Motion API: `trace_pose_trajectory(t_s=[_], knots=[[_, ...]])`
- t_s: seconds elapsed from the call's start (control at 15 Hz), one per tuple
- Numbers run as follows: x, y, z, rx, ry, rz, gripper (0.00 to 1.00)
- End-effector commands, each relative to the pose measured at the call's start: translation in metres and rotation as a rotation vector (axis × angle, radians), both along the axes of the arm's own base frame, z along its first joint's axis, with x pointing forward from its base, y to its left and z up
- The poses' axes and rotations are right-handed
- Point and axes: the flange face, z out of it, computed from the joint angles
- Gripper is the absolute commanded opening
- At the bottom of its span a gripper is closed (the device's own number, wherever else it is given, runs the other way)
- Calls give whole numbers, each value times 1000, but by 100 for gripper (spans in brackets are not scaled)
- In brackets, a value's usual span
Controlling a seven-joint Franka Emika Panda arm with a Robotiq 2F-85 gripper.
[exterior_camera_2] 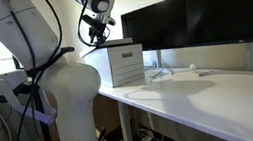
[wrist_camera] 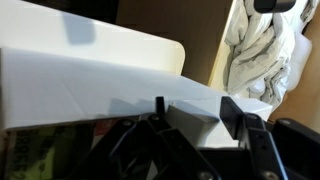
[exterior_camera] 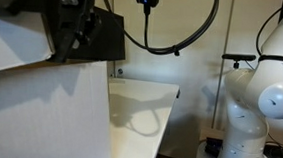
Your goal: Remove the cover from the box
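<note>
- The cover [exterior_camera_2: 121,45] lies on top of the box [exterior_camera_2: 126,68].
- The gripper [wrist_camera: 197,112] is at the cover's edge, just above the box, with one of its fingers [wrist_camera: 238,115] on each side of the rim. It is too hard to tell if they are squeezing it.
- If the hold is weak, the cover may slip out and flop back onto the box.
- If the cover fits tight, the box may come up with it, or slide on the desk [exterior_camera_2: 220,87].

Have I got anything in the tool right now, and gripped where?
The tool is part open at the cover, with its fingers astride the rim along one edge, with the cover tilted over the box.
</note>
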Motion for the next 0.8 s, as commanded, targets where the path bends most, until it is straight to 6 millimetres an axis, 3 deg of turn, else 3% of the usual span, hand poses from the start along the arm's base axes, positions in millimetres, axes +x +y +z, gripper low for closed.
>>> trace_pose_trajectory(t_s=[0.0, 0.2, 0.33, 0.4, 0.53, 0.73], knots=[[-32, 60, 15, -30, -50, 54, 29], [-79, 115, 51, -4, -134, 141, 11], [-108, 141, 83, 24, -201, 192, 6], [-117, 146, 97, 25, -240, 209, 40], [-117, 145, 119, 28, -304, 211, 36], [-92, 122, 139, 18, -364, 162, 55]])
